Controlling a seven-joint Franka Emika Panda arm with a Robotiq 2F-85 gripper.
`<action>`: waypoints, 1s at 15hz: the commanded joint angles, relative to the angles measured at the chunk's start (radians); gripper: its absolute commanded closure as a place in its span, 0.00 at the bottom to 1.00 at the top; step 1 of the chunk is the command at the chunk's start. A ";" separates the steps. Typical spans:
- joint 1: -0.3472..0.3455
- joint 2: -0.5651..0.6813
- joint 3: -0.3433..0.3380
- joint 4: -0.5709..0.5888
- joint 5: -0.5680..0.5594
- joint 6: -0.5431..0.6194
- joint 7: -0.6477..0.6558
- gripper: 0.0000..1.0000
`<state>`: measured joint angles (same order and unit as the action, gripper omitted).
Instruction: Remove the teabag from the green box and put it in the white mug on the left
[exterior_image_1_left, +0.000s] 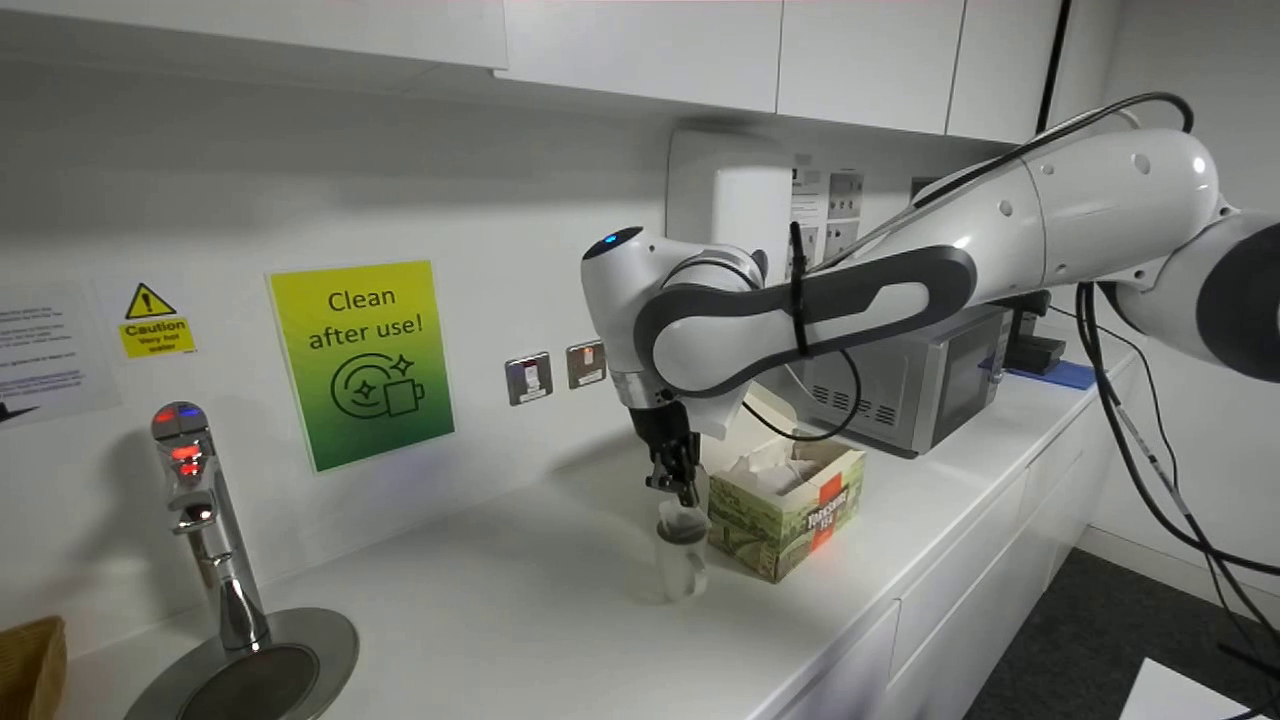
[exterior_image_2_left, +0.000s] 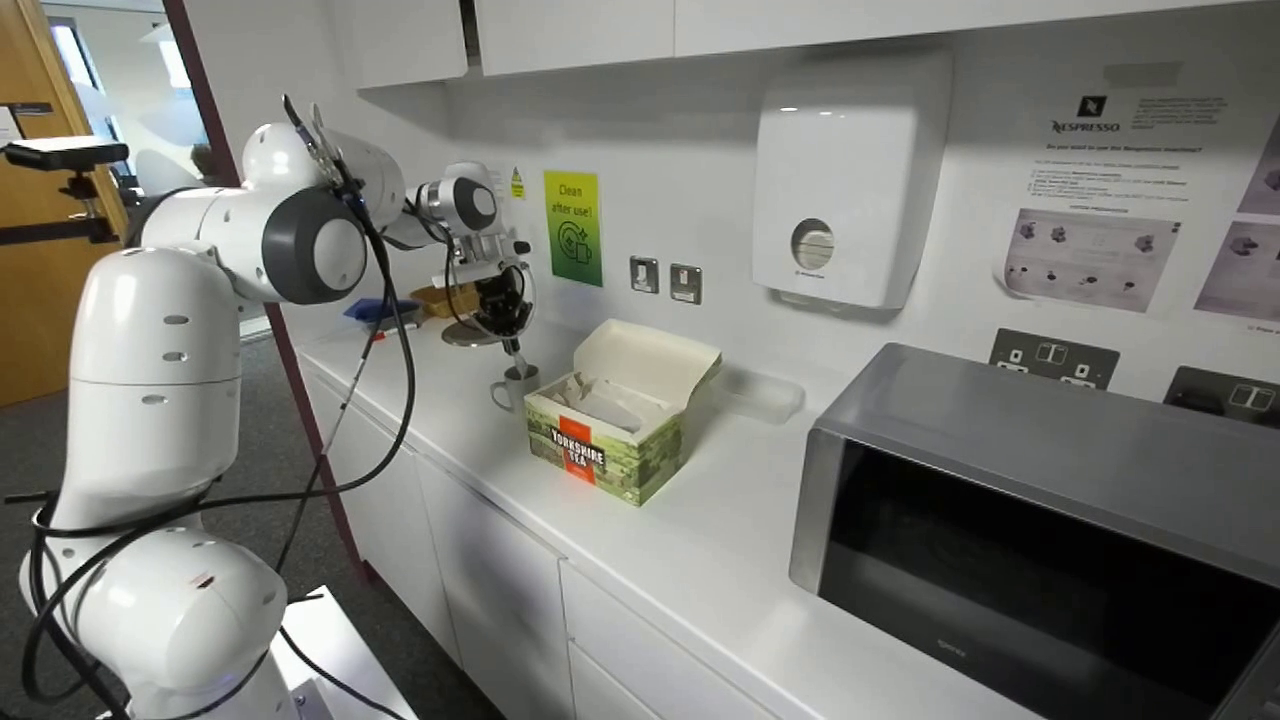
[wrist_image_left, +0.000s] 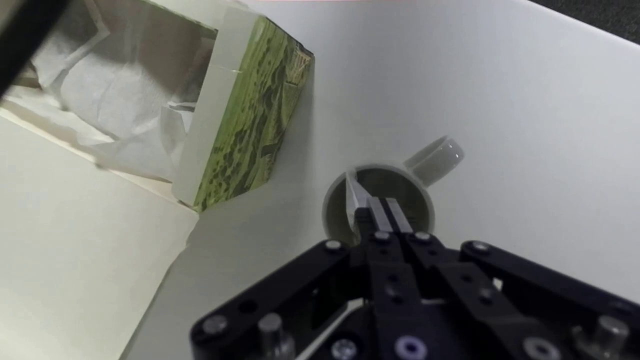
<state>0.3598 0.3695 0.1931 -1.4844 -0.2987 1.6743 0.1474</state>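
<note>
The white mug (exterior_image_1_left: 682, 578) stands upright on the counter beside the green box; it also shows in an exterior view (exterior_image_2_left: 504, 394) and in the wrist view (wrist_image_left: 436, 161). My gripper (exterior_image_1_left: 688, 492) points down over the mug's mouth, also in the wrist view (wrist_image_left: 387, 215). Its fingers are closed together on a pale teabag (wrist_image_left: 354, 192), which hangs at the mug's opening; it also shows in an exterior view (exterior_image_1_left: 682, 520). Whether the teabag touches the mug is unclear. The green box (exterior_image_2_left: 610, 462) stands with its lid open and pale wrapping inside; it also shows in the wrist view (wrist_image_left: 255, 115).
A grey microwave (exterior_image_2_left: 1040, 450) stands along the counter beyond the box. A clear plastic tray (exterior_image_2_left: 760, 395) lies behind the box by the wall. A tap (exterior_image_1_left: 215, 540) stands over a round drain (exterior_image_1_left: 335, 640). The counter's front edge (exterior_image_1_left: 840, 655) runs near the mug.
</note>
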 joint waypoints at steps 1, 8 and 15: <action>0.012 0.037 -0.010 0.061 -0.020 -0.052 0.011 1.00; 0.003 0.052 -0.023 0.055 -0.008 -0.041 0.006 1.00; -0.014 0.043 -0.031 0.028 0.016 -0.023 -0.001 1.00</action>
<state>0.3574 0.4129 0.1649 -1.4664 -0.2968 1.6739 0.1474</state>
